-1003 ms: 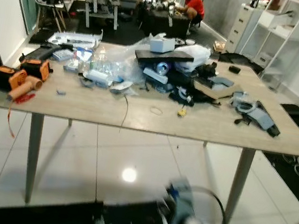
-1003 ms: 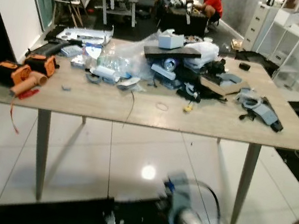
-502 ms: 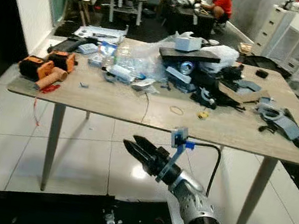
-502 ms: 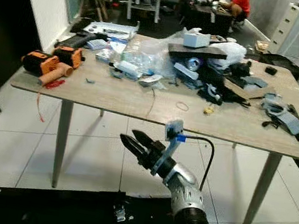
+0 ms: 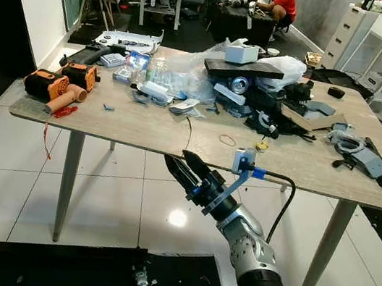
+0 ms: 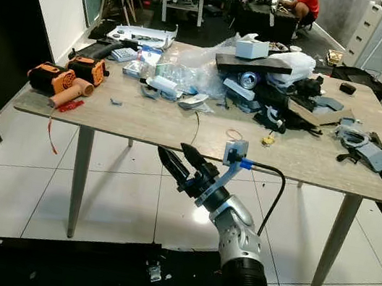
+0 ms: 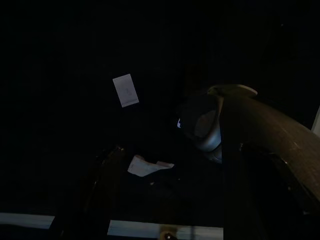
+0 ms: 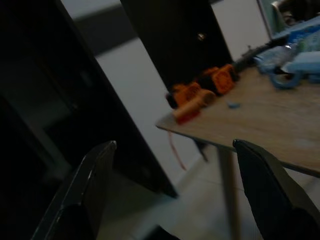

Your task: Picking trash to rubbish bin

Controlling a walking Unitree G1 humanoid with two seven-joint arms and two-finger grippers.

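I judge the job barely begun: my right tool [image 5: 178,164] is raised before the worktop [image 5: 141,131], fingers parted and holding nothing. The trash, a clear plastic heap [image 5: 180,75], lies beyond and above it, untouched. My left tool hangs idle.

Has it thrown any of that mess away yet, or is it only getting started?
Only starting, it seems. The right gripper is raised in front of the long wooden table, fingers open and holding nothing. The clutter, such as the crumpled clear plastic wrap and the orange-and-black tool, remains on the tabletop. No bin can be seen.
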